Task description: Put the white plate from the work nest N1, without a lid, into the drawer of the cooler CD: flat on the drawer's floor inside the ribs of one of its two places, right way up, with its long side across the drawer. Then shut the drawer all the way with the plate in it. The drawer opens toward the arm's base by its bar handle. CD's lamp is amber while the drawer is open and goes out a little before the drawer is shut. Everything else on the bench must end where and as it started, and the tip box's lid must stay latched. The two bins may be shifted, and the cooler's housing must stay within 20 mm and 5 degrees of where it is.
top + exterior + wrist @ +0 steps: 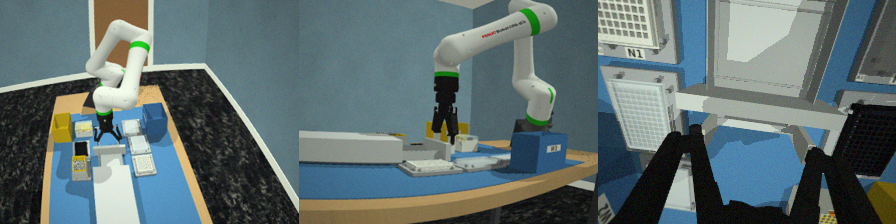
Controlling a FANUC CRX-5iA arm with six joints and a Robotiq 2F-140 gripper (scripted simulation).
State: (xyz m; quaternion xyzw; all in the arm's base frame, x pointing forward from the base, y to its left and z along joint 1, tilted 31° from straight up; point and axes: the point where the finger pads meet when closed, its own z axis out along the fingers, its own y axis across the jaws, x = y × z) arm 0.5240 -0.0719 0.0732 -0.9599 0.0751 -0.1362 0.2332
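Note:
The white plate, with an open grid of wells and no lid, lies in nest N1 at the right of the mat. It also shows in the side view and at the top left of the wrist view. The cooler CD lies along the middle of the mat, and its drawer stands partly open toward the arm's base. The drawer's floor is empty. My gripper points straight down at the drawer's bar handle. Its fingers stand wide, not shut on the handle.
A lidded plate and a third nest lie beyond N1. A blue bin stands at the right and a yellow bin at the left. A tip box, a black rack and a yellow rack are left of the drawer.

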